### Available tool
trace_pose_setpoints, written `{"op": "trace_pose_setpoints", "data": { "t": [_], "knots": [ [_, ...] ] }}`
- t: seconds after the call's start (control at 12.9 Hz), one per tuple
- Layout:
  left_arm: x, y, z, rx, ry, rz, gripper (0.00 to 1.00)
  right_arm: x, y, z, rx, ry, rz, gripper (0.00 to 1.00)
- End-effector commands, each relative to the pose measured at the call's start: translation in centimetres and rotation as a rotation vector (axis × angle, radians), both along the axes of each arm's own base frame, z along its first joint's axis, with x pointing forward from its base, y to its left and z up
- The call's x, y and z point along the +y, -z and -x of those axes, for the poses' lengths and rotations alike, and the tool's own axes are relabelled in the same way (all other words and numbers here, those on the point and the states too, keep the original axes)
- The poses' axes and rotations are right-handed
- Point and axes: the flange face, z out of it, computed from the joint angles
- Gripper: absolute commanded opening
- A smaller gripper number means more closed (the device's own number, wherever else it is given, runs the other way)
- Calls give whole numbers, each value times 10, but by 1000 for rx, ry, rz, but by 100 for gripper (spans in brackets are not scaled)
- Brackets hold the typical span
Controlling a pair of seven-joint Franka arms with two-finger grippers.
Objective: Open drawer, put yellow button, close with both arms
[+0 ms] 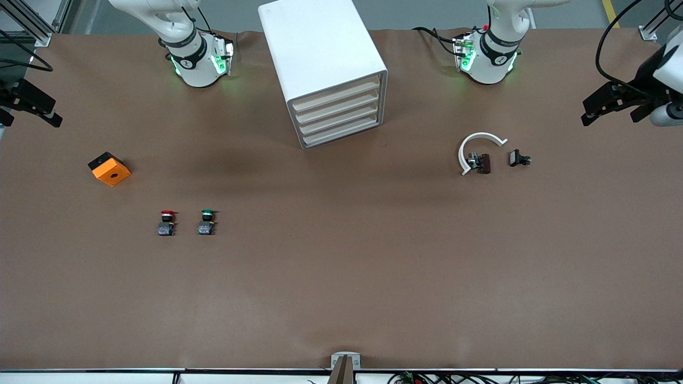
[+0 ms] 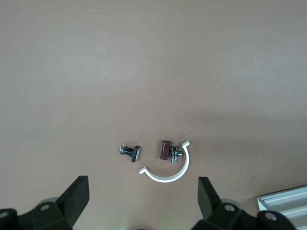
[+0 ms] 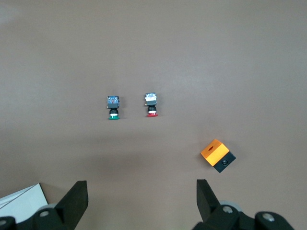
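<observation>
The white cabinet (image 1: pixel 320 48) stands between the two arm bases, with all four cream-fronted drawers pushed in. The drawer (image 1: pixel 336 96) is the uppermost one and is shut. A corner of the cabinet shows in the left wrist view (image 2: pixel 283 203) and in the right wrist view (image 3: pixel 21 196). The yellow button lies toward the right arm's end. My left gripper (image 1: pixel 589 113) hangs open and empty over the table's edge at the left arm's end; it also shows in the left wrist view (image 2: pixel 143 201). My right gripper (image 1: pixel 50 114) hangs open and empty over the table's edge at the right arm's end; it also shows in the right wrist view (image 3: pixel 142 201).
A red-capped button (image 1: pixel 167 222) and a green-capped button (image 1: pixel 206 221) stand side by side toward the right arm's end. The yellow button lies near them. A white C-shaped ring (image 1: pixel 475 146), a brown-and-metal part (image 1: pixel 480 162) and a small black part (image 1: pixel 518 158) lie toward the left arm's end.
</observation>
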Motion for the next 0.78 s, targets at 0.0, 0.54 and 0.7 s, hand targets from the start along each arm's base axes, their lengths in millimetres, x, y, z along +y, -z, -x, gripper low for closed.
{"op": "trace_pose_setpoints", "data": {
  "t": [0.0,0.54,0.7],
  "knots": [
    [3,-7,-5,-2,-1,-14,100,-4,-2,7,11,-3,9,100],
    [-5,-5,-6,4,12,-13,100,-3,-4,6,5,-8,12,100],
    [-7,-5,-5,4,16,-13,100,-3,-4,6,5,-8,12,100]
  ]
}}
